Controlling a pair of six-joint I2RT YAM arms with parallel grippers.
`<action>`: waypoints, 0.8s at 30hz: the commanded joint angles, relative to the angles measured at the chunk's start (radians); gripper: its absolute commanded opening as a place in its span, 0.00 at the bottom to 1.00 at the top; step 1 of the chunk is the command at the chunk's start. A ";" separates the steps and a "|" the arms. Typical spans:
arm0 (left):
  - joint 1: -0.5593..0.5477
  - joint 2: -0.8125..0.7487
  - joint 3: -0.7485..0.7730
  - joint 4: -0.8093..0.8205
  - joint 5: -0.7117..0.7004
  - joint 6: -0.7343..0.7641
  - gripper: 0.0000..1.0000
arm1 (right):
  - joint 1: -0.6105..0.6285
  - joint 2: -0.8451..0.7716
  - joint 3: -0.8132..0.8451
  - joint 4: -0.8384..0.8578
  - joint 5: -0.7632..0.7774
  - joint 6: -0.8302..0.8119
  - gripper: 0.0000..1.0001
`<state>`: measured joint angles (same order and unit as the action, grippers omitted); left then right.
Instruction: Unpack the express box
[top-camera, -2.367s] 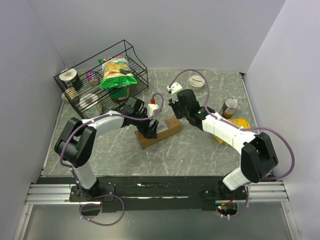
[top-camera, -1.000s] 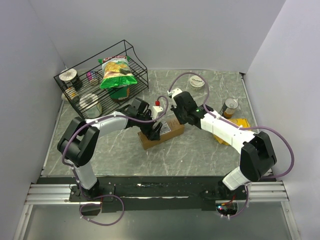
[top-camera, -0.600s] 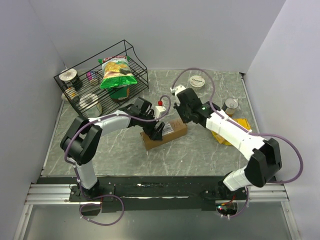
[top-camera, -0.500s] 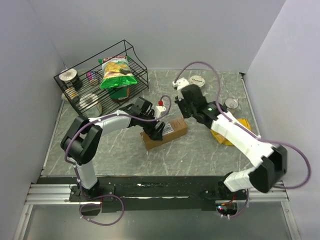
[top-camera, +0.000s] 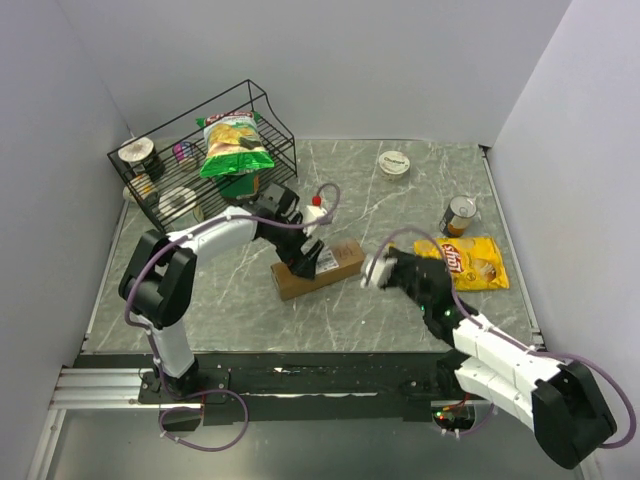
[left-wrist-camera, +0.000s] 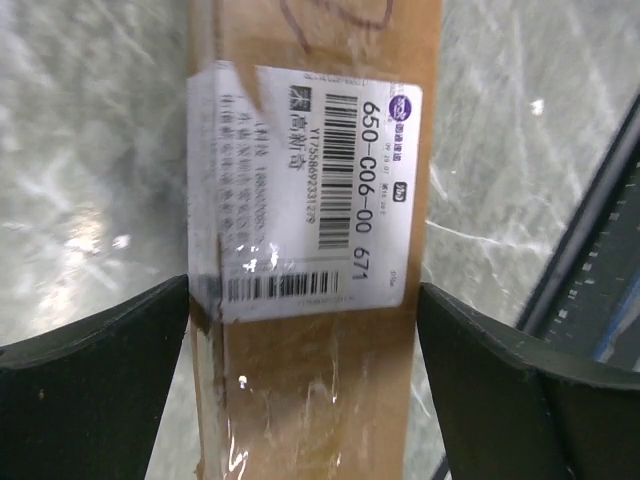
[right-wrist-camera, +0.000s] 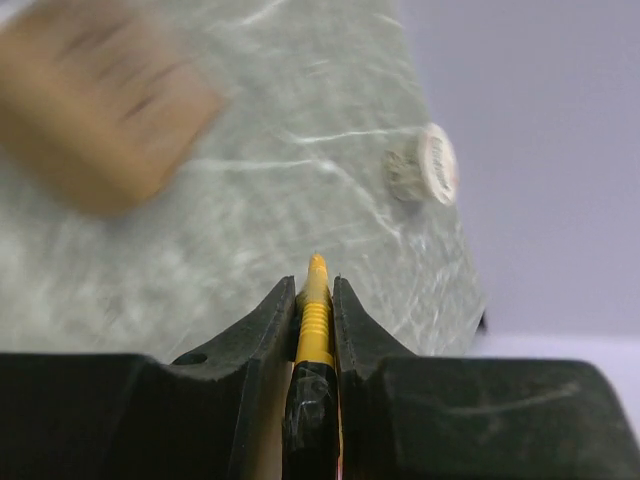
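The express box, a long brown carton with a white label, lies flat mid-table. In the left wrist view the box and its label fill the gap between the two black fingers, which are open alongside it. My left gripper is open around the box. My right gripper is to the right of the box, apart from it. In the right wrist view my right gripper is shut on a yellow-and-black pen-like tool; the box is a blur at the upper left.
A black wire rack at the back left holds a green chip bag and cans. A white round tin sits at the back. A can and a yellow chip bag lie at the right.
My right arm has swung back from the box's far end to the near right, still holding the tool. My left gripper stays around the box, which shifted slightly.
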<state>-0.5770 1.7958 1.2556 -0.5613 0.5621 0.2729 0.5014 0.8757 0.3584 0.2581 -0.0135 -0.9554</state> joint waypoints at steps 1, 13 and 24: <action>0.039 -0.076 0.125 -0.090 0.111 0.017 0.96 | 0.000 -0.006 -0.189 0.520 -0.157 -0.364 0.28; 0.081 -0.053 0.176 -0.134 0.098 0.008 0.96 | -0.001 -0.253 -0.038 -0.385 -0.256 -0.185 0.98; 0.151 -0.101 0.346 -0.179 -0.078 -0.080 0.96 | -0.012 -0.111 0.368 -0.708 -0.246 0.287 1.00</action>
<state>-0.4423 1.6592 1.4071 -0.6506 0.4870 0.2146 0.4946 0.6086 0.5934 -0.4324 -0.2829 -0.9531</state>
